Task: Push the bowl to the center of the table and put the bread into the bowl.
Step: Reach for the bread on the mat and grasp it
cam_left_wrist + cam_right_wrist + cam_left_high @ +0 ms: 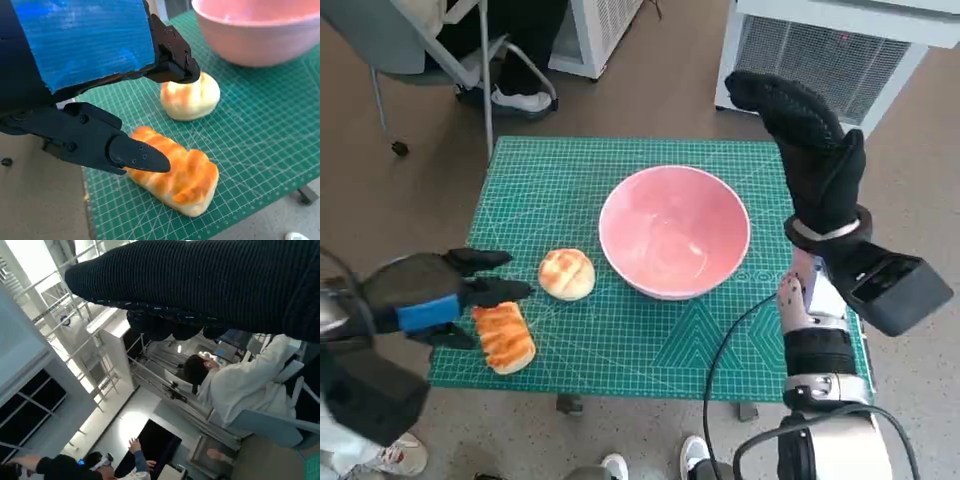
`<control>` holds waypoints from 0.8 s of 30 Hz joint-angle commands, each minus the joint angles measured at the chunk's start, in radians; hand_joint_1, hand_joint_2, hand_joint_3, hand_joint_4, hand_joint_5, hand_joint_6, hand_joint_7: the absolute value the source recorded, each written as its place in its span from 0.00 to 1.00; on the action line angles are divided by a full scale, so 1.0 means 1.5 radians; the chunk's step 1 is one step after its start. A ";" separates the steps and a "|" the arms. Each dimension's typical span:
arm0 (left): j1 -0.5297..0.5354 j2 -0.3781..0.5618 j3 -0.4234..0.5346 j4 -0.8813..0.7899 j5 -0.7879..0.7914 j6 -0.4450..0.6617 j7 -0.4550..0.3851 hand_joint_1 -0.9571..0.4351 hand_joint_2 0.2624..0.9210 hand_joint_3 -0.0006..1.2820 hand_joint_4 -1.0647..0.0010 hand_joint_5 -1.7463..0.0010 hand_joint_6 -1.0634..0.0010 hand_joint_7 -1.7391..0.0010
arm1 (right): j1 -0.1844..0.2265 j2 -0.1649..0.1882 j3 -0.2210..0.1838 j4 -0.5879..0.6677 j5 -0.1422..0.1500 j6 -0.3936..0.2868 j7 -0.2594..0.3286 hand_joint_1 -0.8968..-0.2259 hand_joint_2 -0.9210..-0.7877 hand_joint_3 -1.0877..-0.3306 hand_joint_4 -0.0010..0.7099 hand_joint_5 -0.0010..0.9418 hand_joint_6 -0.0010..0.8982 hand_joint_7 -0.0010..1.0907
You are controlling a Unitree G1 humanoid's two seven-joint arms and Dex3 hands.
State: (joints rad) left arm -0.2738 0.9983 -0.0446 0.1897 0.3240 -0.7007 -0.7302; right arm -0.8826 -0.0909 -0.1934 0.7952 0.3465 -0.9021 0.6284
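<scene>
1. On the green cutting mat (620,345) that covers the small table sits a pink bowl (674,232), upright and close to the middle of the mat, a little toward the robot's right.
2. Just beside the bowl, on the robot's left of it, lies a round bun (566,274); the left wrist view shows a gap of mat between the two.
3. Nearer the front left corner of the mat lies a long golden loaf of bread (504,337), close to the bun but not touching it.
4. The left hand (430,298) reaches in from the left edge of the mat, just above the long loaf. Its black fingers (135,155) are spread apart: in the left wrist view one lies over the near end of the loaf and another points toward the bun. Whether either finger actually touches bread I cannot tell; the hand holds nothing.
5. The right hand (810,150) is raised off the table, beyond the bowl's right side, gloved fingers stretched out and holding nothing.
6. The right wrist view shows only the glove, a person in a white top on a chair, and others farther off.
7. Beyond the table stand a grey chair (430,55) and a white vented cabinet (840,50).
</scene>
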 commanded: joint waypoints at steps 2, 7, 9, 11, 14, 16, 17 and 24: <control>-0.020 -0.019 -0.042 0.047 0.030 -0.016 0.014 0.61 0.90 0.01 0.72 1.00 0.59 1.00 | 0.021 -0.003 0.005 -0.003 -0.011 0.005 -0.008 0.47 0.00 0.42 0.38 0.01 0.00 0.56; -0.031 -0.027 -0.071 0.080 0.042 -0.020 0.011 0.65 0.93 0.01 0.72 1.00 0.58 1.00 | 0.023 -0.005 0.006 -0.004 -0.014 0.003 -0.011 0.47 0.00 0.41 0.38 0.01 0.00 0.55; -0.037 -0.030 -0.086 0.094 0.055 -0.022 0.010 0.66 0.94 0.01 0.70 0.99 0.57 0.99 | 0.024 -0.006 0.006 -0.003 -0.014 0.003 -0.013 0.47 0.00 0.41 0.38 0.01 0.00 0.55; -0.042 -0.031 -0.098 0.103 0.063 -0.020 0.006 0.66 0.95 0.01 0.68 0.99 0.56 0.99 | 0.024 -0.008 0.006 -0.004 -0.015 0.004 -0.014 0.47 0.00 0.40 0.38 0.01 0.00 0.55; -0.042 -0.033 -0.113 0.109 0.063 -0.005 -0.007 0.67 0.96 0.01 0.62 0.97 0.52 0.98 | 0.026 -0.009 0.007 -0.008 -0.015 0.006 -0.018 0.48 0.00 0.40 0.38 0.01 0.00 0.56; -0.040 -0.033 -0.121 0.111 0.065 0.004 -0.013 0.67 0.97 0.01 0.58 0.97 0.49 0.97 | 0.027 -0.009 0.008 -0.011 -0.015 0.007 -0.020 0.48 0.00 0.40 0.38 0.01 0.00 0.56; -0.039 -0.033 -0.124 0.112 0.066 0.007 -0.014 0.67 0.98 0.01 0.54 0.97 0.46 0.95 | 0.028 -0.009 0.008 -0.012 -0.015 0.007 -0.021 0.48 0.00 0.40 0.37 0.01 0.00 0.56; -0.032 -0.032 -0.141 0.116 0.067 0.018 -0.020 0.53 1.00 0.10 0.28 0.96 0.47 0.44 | 0.030 -0.008 0.010 -0.011 -0.018 0.003 -0.027 0.47 0.00 0.40 0.37 0.01 0.00 0.57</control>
State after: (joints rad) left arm -0.3447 0.9533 -0.2263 0.3447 0.4115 -0.6832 -0.7332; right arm -0.8637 -0.1000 -0.1842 0.7764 0.3380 -0.9023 0.5964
